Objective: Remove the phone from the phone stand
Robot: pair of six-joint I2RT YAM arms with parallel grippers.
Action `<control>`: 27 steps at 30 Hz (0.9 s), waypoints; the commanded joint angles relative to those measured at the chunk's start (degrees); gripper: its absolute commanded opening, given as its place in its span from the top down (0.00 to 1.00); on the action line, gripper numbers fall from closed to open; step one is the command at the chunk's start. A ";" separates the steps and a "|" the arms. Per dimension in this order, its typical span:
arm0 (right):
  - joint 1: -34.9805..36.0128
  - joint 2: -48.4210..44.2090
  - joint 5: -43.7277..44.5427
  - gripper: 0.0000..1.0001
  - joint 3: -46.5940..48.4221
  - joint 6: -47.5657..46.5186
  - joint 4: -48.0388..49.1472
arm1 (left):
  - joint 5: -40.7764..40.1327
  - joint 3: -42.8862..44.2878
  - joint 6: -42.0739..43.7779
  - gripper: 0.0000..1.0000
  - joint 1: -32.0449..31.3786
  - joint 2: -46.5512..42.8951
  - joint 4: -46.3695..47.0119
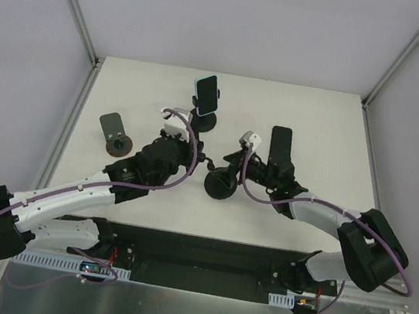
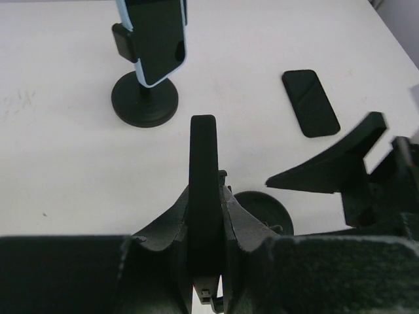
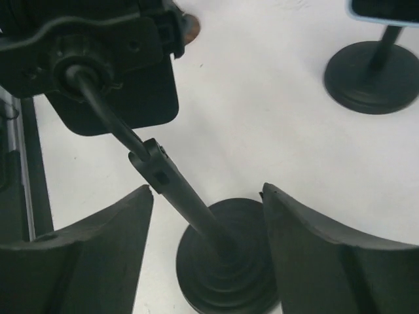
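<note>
White table [image 1: 316, 117] fills an enclosure with pale walls, and both arms reach in from the near edge and meet at its middle. The left arm [image 1: 71, 196] runs low and diagonally from the near left corner, its wrist bent toward the centre. The left gripper [image 2: 203, 203] is clamped on the phone [image 2: 203, 150], a thin dark slab seen edge-on and upright between the fingers. The right arm [image 1: 318, 215] folds in from the near right corner, elbow out, forearm pointing left. The right gripper [image 3: 206, 191] is spread wide, one finger on each side of the phone stand [image 3: 229, 268], with table showing between the fingers and the stem. That stand's round base sits on the table and its stem leans steeply up to the cradle behind the phone; whether the phone has cleared the cradle cannot be told. Farther back stands a second stand [image 1: 203, 119] carrying a blue-cased phone [image 1: 206, 94]. A black handset [image 1: 280, 145] lies flat to the right, and a third stand [image 1: 116, 136] sits to the left.
</note>
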 commanded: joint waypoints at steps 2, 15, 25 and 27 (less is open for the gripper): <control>2.16 -12.42 16.72 0.22 -1.31 -1.24 -5.83 | -12.08 5.81 -7.84 1.00 -3.35 2.42 -2.79; 9.01 -21.84 29.41 0.10 -1.66 39.95 -15.43 | -25.45 10.03 -19.89 1.00 -8.54 7.26 -8.24; 12.53 -16.39 27.93 0.15 1.85 50.87 -9.89 | -25.71 11.35 -19.89 1.00 -9.86 9.90 -8.77; 12.88 -15.25 27.31 0.17 1.85 51.94 -8.84 | -25.80 11.53 -19.63 1.00 -9.86 9.99 -8.68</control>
